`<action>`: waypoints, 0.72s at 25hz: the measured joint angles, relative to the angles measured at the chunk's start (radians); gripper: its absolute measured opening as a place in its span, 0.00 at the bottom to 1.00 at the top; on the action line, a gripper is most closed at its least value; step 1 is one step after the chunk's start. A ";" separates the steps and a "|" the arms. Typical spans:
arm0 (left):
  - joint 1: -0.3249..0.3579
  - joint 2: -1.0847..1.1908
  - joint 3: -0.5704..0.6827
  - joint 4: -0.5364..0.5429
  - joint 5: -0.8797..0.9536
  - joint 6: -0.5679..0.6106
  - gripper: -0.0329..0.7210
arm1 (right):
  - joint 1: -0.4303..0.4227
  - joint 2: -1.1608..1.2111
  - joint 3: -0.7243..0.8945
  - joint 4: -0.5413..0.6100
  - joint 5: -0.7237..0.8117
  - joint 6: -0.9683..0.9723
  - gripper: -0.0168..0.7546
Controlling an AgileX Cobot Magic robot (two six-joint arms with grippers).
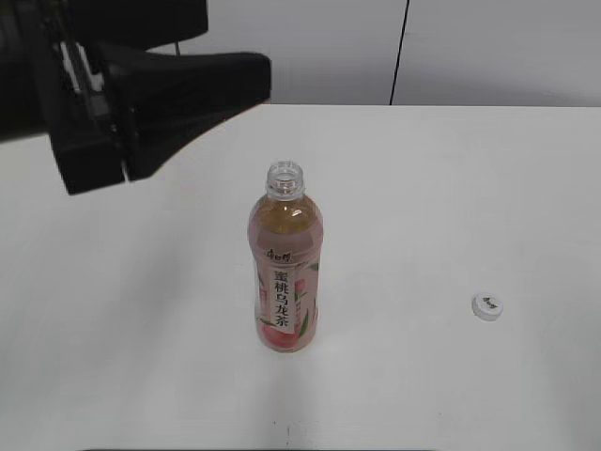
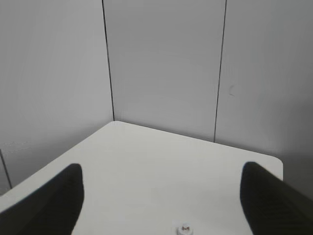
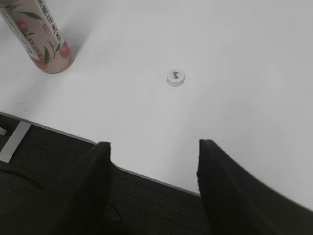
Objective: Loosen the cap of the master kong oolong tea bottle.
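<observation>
The master kong oolong tea bottle (image 1: 285, 272) stands upright mid-table with its neck open and bare. Its pink lower part shows at the top left of the right wrist view (image 3: 45, 49). The white cap (image 1: 486, 306) lies apart on the table to the bottle's right, logo up. It also shows in the right wrist view (image 3: 175, 78) and at the bottom edge of the left wrist view (image 2: 185, 228). My left gripper (image 1: 188, 103) hangs high at the far left, open and empty (image 2: 161, 169). My right gripper (image 3: 154, 144) is open and empty over the table's near edge, out of the exterior view.
The white table (image 1: 423, 188) has a grey panelled wall (image 2: 161, 63) behind it. Dark floor (image 3: 58, 161) lies below the table's near edge.
</observation>
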 joint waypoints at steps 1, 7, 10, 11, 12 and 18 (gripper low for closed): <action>0.000 -0.016 0.000 -0.015 0.031 -0.002 0.83 | 0.000 0.000 0.000 0.000 0.000 0.000 0.58; -0.010 -0.152 0.000 -0.335 0.417 0.108 0.82 | 0.000 0.000 0.000 0.000 0.000 0.000 0.58; -0.038 -0.236 0.000 -0.596 0.618 0.358 0.82 | 0.000 0.000 0.000 0.000 0.000 0.000 0.58; -0.050 -0.268 0.000 -0.674 0.684 0.446 0.82 | 0.000 0.000 0.000 0.000 0.000 0.000 0.58; -0.061 -0.297 0.000 -0.770 0.748 0.525 0.82 | 0.000 0.000 0.000 0.000 0.000 0.000 0.58; -0.112 -0.586 0.000 -1.060 1.124 0.779 0.82 | 0.000 0.000 0.000 0.000 0.000 0.000 0.58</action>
